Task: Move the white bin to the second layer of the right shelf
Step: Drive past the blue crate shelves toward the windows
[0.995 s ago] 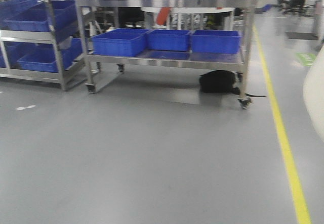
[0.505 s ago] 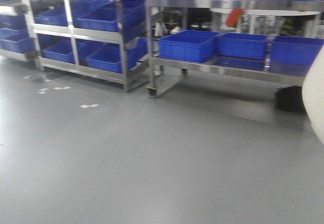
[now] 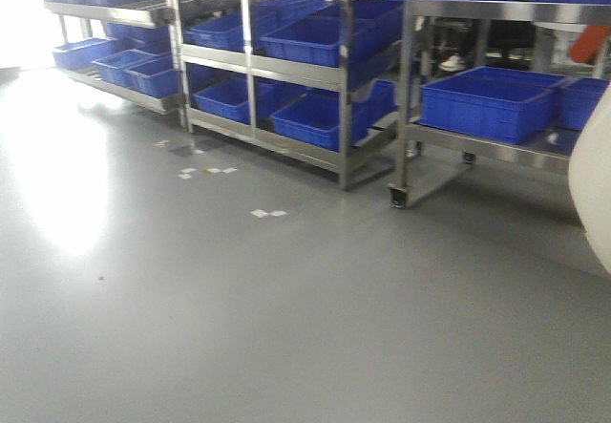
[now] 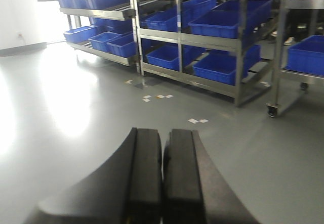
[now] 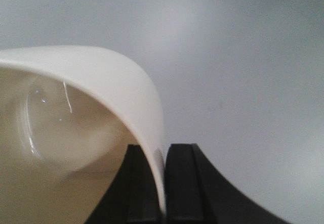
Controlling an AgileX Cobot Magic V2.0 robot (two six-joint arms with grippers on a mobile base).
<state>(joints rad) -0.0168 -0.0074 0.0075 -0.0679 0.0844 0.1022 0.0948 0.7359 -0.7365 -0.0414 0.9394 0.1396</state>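
Carrying bin (image 5: 101, 82) by rim.
Wall pinched in right pincer (image 5: 163, 158); left pincer (image 4: 162, 138) pressed closed, empty, over grey floor (image 4: 76, 107); racks (image 3: 344, 108) ahead.

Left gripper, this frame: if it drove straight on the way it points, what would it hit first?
Nothing close: the shut left gripper points over bare grey floor. Beyond that stands the steel rack of blue crates, probably the first obstacle, though depth and tilt are hard to judge.
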